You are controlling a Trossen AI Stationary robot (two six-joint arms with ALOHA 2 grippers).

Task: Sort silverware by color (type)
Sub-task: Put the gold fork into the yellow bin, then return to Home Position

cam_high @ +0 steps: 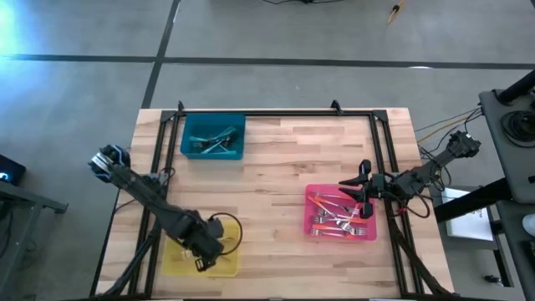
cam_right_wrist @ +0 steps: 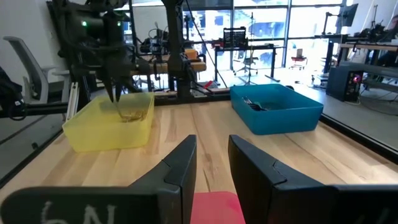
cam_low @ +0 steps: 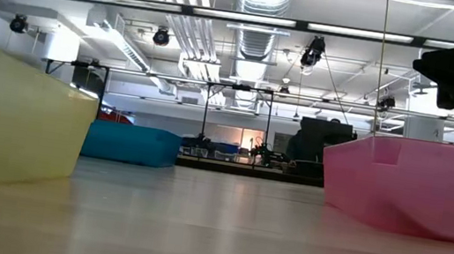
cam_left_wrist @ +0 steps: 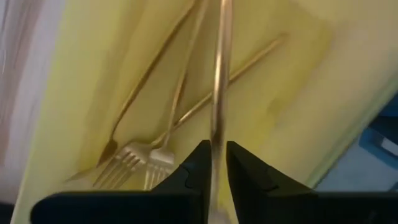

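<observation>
My left gripper (cam_high: 201,263) hangs over the yellow tray (cam_high: 180,261), fingers pointing down, shut on a thin gold fork (cam_left_wrist: 219,74). Three more gold forks (cam_left_wrist: 134,155) lie crossed on the tray's floor beneath it. The teal tray (cam_high: 213,136) at the far left holds teal-handled forks (cam_high: 213,144). The pink tray (cam_high: 340,215) at the right holds several orange-handled forks (cam_high: 334,221). My right gripper (cam_high: 355,188) waits level above the pink tray's far edge, open and empty (cam_right_wrist: 211,168). My left gripper pinches the gold fork's slim handle (cam_left_wrist: 216,134) between its two fingers (cam_left_wrist: 193,171), coming from above and pointing down. The fork hangs lengthwise below the fingers, over the yellow tray's floor. Which end it holds is hidden by the fingers.
The three trays stand apart on the wooden table (cam_high: 276,167), with bare wood between them. A black frame (cam_high: 276,111) runs along the table's far edge and sides. In the low view the yellow tray (cam_low: 6,114) stands near, the pink one (cam_low: 415,185) to its right.
</observation>
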